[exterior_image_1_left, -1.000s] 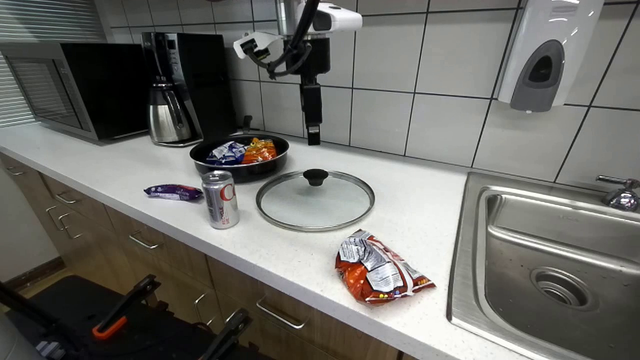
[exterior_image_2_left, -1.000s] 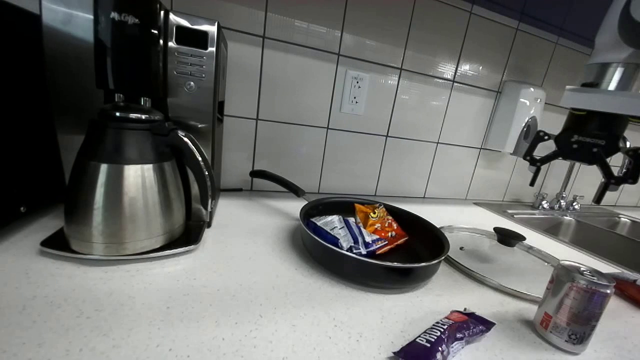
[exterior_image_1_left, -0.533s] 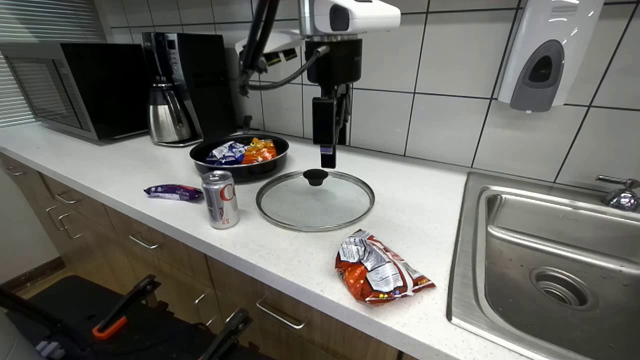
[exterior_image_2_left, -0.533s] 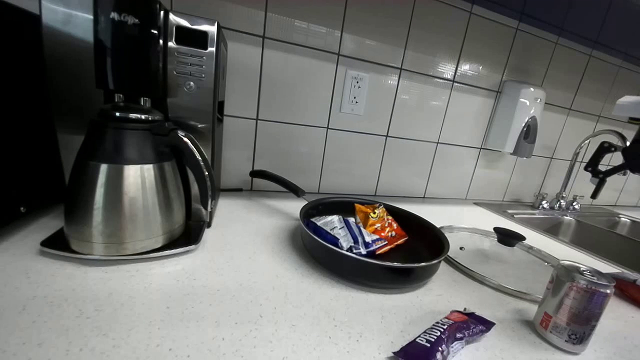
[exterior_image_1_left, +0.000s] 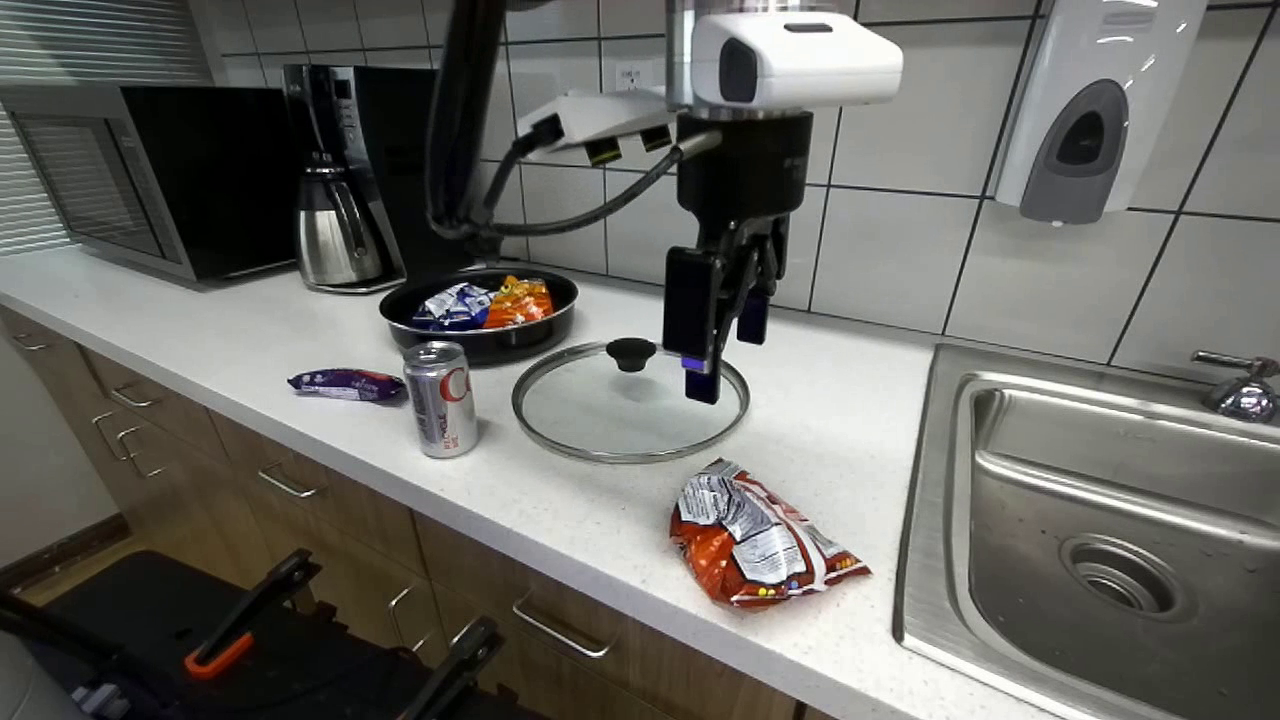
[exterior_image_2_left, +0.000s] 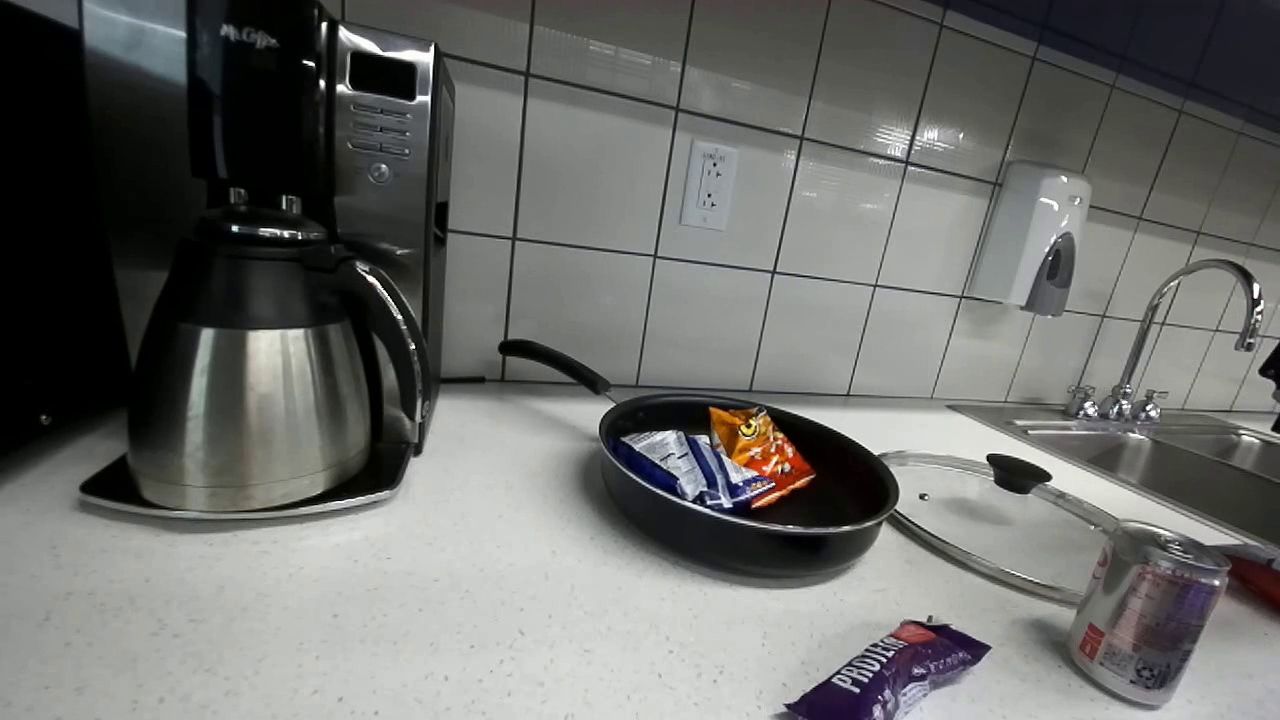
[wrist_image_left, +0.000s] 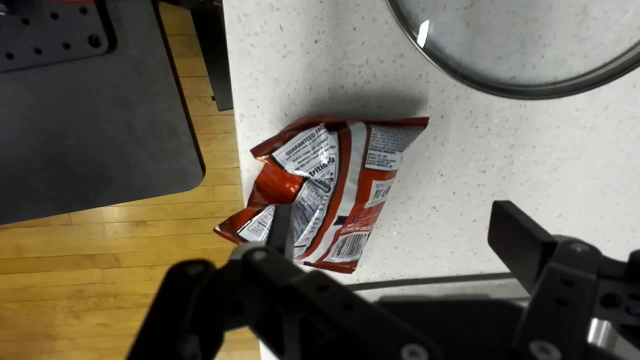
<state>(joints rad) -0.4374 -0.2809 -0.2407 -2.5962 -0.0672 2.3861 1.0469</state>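
Looking at a gripper (exterior_image_1_left: 728, 358) hanging in the air above the counter (exterior_image_1_left: 830, 400). Seeing its fingers (wrist_image_left: 522, 245) spread wide, released, with just air between them. From the wrist view, can see one finger covering a bit of the red bag (wrist_image_left: 330, 200), but in an exterior view can make out a clear gap between gripper and bag, so not touching. Finding that bag on the counter near the front edge, lying creased between the lid (exterior_image_1_left: 600, 410) and the sink (exterior_image_1_left: 940, 500). Can't really tell how much of the lid to put under the gripper. On the other side of the lid, spotting a can (exterior_image_1_left: 441, 400) standing upright and, near it, a purple bar (exterior_image_2_left: 890, 672) lying down. Got a black pan (exterior_image_2_left: 745, 550) over there too, in both exterior views, with a blue bag (exterior_image_2_left: 695, 472) and an orange bag (exterior_image_2_left: 768, 458) inside. Also noticing a coffee maker (exterior_image_2_left: 385, 215) near the pan, plus a soap dispenser (exterior_image_1_left: 1090, 100) up on the wall (exterior_image_1_left: 900, 130)
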